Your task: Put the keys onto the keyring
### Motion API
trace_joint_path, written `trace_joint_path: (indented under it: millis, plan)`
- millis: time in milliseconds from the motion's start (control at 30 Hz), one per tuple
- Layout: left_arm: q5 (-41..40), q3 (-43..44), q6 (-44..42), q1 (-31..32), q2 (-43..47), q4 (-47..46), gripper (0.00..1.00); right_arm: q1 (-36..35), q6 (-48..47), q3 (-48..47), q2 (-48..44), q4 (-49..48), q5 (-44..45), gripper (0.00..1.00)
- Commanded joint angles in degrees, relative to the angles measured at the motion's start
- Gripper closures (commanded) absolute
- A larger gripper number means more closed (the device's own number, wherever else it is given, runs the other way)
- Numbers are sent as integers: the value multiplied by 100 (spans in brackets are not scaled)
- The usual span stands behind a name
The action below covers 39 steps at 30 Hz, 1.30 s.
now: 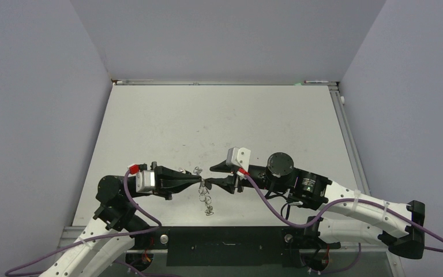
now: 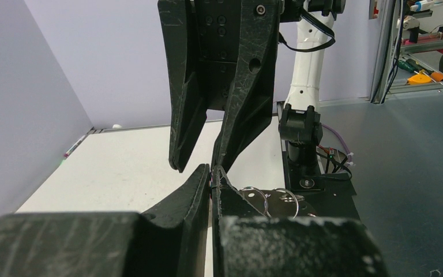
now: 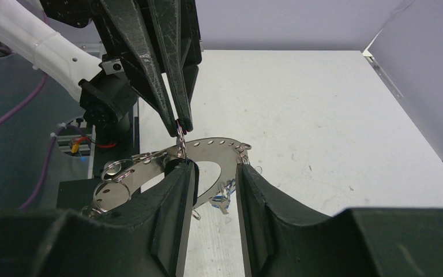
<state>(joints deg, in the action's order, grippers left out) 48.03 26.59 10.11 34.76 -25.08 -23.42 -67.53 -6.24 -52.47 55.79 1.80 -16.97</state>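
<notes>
The left pincer (image 3: 180,128) is biting down, tips clenched on one thin wire loop (image 3: 180,143) at the rim of the keyring (image 3: 207,150). Right beneath it the right pincer (image 3: 216,170) is standing released, jaws apart and straddling the ring's edge, gripping nothing I can make out. Between those jaws what looks like a small bluish key (image 3: 224,197) is dangling off the rim. The ring is hanging tilted from that single loop, high over the table (image 3: 323,115) near its front edge. Its far end is not touching down.

Here is the danger as I am judging it. That pinch is sitting on bare wire, so a nudge from the right fingers could be twisting the ring or popping the loop free. The two sets of tips are crowding each other, so a clash is looking possible. A squeeze here could be catching the plate instead of the key.
</notes>
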Motion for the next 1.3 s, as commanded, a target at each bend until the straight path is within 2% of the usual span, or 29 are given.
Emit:
trace_joint_path:
  millis: [0,133,333,800,967,1267]
  plan:
    - [27,39,41,-40,86,-394,100,16,105,-226,119,-432,-401,68]
    - [20,31,27,-40,106,-378,100,14,101,-269,169,-431,-474,71]
    - [-2,48,-42,-40,124,-284,100,15,65,-296,127,-332,-536,71]
    - [-46,61,-103,-40,139,-209,100,52,138,-301,72,-397,-882,66]
    - [-55,66,-114,-40,162,-181,100,114,172,-282,-21,-402,-1243,60]
    - [-66,66,-115,-40,164,-180,100,136,247,-286,76,-433,-1145,57]
